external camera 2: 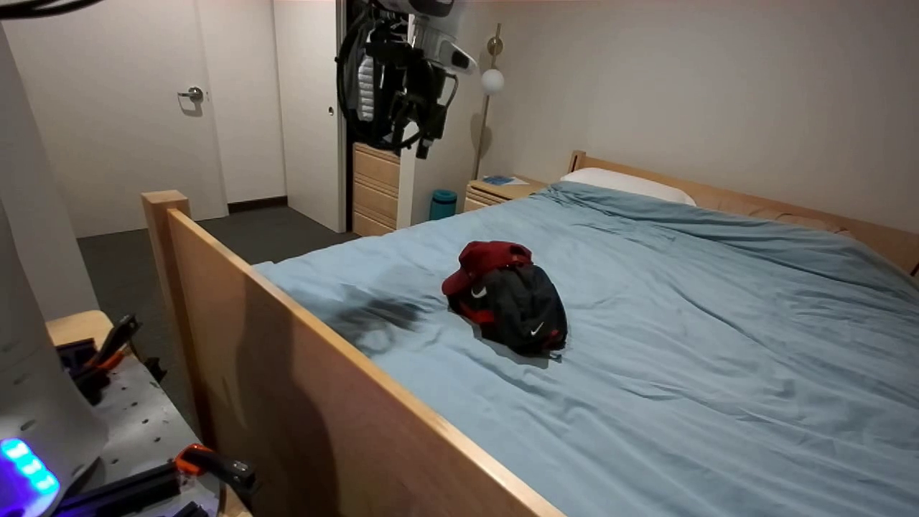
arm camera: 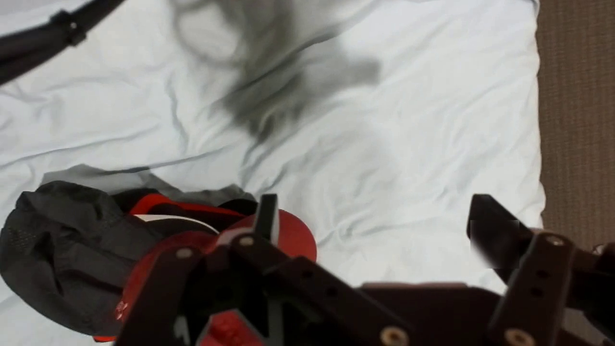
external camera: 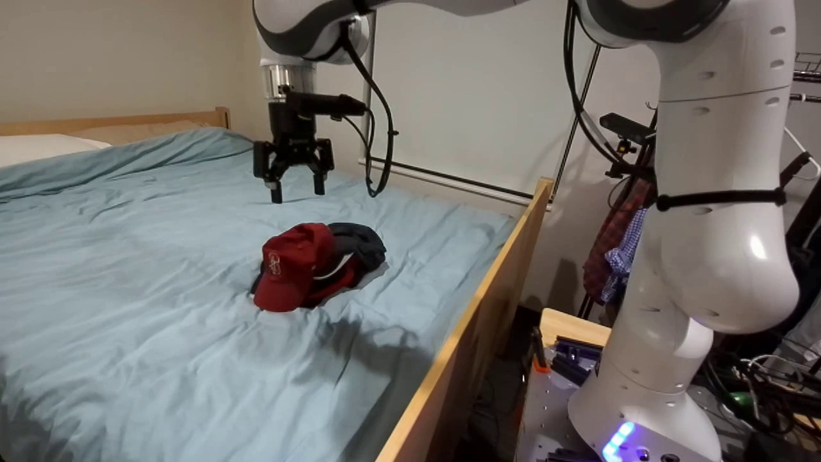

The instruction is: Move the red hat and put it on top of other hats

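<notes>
The red hat (external camera: 292,260) rests on the heap of other hats (external camera: 360,244), tilted with its brim pointing down. In an exterior view the red hat (external camera 2: 495,256) lies across the far upper side of the dark caps (external camera 2: 528,305). My gripper (external camera: 298,188) is open and empty, well above the bed and apart from the hats. It also shows high up in an exterior view (external camera 2: 411,146). In the wrist view the gripper (arm camera: 375,204) has its fingers wide apart. The left finger partly hides the red hat (arm camera: 298,235); the dark caps (arm camera: 72,245) lie further left.
The hats lie on a bed with a wrinkled blue sheet (external camera: 160,359). A wooden footboard (external camera: 474,308) stands between the bed and the robot base. A white pillow (external camera 2: 632,185) and headboard (external camera 2: 747,197) are at the far end. A cable (external camera: 385,128) hangs beside the wrist.
</notes>
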### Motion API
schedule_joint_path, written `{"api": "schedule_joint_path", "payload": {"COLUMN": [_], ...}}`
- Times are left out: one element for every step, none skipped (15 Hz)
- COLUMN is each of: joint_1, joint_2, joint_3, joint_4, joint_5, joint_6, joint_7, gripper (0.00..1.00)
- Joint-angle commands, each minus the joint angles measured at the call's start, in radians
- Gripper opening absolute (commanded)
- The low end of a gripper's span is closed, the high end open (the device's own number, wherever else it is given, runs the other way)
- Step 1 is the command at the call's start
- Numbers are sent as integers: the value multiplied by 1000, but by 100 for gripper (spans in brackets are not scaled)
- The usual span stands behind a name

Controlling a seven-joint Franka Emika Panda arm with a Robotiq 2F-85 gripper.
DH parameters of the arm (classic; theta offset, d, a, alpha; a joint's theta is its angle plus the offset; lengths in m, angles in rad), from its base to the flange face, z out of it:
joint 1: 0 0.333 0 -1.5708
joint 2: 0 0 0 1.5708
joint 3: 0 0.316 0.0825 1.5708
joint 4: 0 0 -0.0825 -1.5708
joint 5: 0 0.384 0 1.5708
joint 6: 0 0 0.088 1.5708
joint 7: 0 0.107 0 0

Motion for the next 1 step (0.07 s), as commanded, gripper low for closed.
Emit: {"api": "schedule_joint_path", "payload": {"joint_1": [1], "joint_2": [3], "joint_3": [1], "joint_4": [3], "joint_5": [-11], "joint_6": [-2], "joint_7": [2], "gripper": [100]}}
